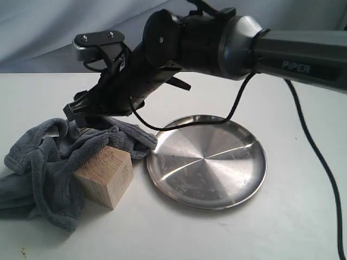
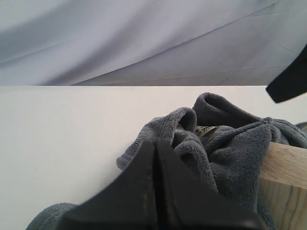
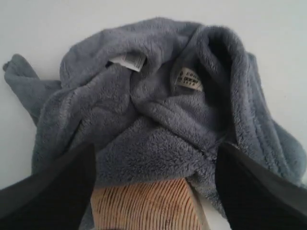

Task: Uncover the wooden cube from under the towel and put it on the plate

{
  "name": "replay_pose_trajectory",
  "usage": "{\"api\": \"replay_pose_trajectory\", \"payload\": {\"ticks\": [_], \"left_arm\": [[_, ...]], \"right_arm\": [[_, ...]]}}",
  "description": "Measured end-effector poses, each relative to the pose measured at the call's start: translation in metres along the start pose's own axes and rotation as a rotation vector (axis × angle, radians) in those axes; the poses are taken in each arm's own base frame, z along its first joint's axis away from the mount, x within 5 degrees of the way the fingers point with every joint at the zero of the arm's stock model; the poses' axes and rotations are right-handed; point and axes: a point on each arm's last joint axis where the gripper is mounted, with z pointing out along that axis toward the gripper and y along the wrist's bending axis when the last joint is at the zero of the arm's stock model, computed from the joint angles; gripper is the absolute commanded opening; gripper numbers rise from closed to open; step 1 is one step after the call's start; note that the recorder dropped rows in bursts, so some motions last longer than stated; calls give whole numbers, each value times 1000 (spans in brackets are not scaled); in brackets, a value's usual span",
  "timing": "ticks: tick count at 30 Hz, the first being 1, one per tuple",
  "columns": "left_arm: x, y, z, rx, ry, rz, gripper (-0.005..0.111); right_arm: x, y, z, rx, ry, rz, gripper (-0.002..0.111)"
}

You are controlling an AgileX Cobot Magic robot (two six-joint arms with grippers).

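Pale, grain-lined wooden cube [image 1: 105,176], half-bared, just under wide-spread right gripper [image 3: 156,158]. Draped over its top: fluffy grey fleece towel [image 1: 43,157]. Beside: round shiny steel plate [image 1: 206,162]. Left gripper [image 2: 154,148] pinched closed, empty. "PiPER" on right arm [image 1: 303,51]; white towel tag [image 3: 188,79] illegible.

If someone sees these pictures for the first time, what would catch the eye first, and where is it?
Probably the big black arm, stretched from the right across the exterior view to the grey towel on the left. Next, the shiny plate near the middle, and left of it the wooden cube, half out from under the towel, with the open right pincer over them.
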Motion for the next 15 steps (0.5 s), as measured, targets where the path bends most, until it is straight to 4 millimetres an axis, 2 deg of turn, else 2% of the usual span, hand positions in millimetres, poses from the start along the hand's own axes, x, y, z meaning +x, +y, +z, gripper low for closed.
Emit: {"api": "replay_pose_trajectory", "payload": {"ticks": [6, 15], "left_arm": [[0, 0, 0, 0, 0, 0, 0], [0, 0, 0, 0, 0, 0, 0]], "right_arm": [[18, -9, 32, -5, 86, 38, 64], [27, -12, 48, -23, 115, 85, 63]]}}
